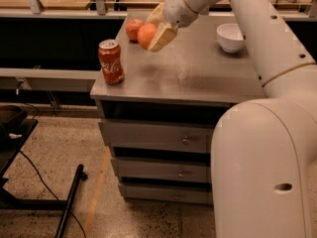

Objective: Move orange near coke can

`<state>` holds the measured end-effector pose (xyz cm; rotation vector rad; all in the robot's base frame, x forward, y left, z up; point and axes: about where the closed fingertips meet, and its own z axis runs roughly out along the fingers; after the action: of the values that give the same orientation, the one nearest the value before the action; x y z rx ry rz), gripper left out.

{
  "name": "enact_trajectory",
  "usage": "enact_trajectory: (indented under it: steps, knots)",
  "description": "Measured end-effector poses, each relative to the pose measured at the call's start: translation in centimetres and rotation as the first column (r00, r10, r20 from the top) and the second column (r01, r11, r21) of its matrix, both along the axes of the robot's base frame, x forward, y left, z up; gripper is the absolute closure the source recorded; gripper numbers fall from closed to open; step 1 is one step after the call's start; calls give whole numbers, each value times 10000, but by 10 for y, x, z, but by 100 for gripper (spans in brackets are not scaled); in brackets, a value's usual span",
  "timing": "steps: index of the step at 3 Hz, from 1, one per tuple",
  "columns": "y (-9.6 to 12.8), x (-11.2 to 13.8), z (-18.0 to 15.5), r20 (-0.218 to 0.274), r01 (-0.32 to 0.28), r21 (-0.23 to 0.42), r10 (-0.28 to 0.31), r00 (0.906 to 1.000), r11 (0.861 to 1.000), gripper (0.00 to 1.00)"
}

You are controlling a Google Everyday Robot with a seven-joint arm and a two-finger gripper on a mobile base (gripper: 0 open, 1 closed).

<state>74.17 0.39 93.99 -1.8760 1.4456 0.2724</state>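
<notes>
The orange (pixel 146 35) is bright and round, held in my gripper (pixel 154 32) above the grey cabinet top (pixel 198 71), clear of the surface. The gripper's pale fingers (pixel 163 36) are shut on the orange, one at its right side and one behind it. The coke can (pixel 111 62), red with white script and a silver top, stands upright at the front left corner of the top. The orange hangs to the right of and behind the can, with a gap between them.
A reddish apple (pixel 132 29) sits on the top just behind and left of the orange. A white bowl (pixel 231 36) stands at the back right. My large white arm fills the right side. Drawers (pixel 163 140) are below; black cables and a stand lie on the floor at left.
</notes>
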Motion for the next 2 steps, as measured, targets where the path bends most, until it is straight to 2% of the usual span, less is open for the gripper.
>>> enact_trajectory:
  steps: [1, 2]
  knots:
    - [26, -2, -4, -2, -276, 37, 276, 9996, 9996, 100]
    - [40, -15, -16, -435, -461, -19, 460, 9980, 9989, 100]
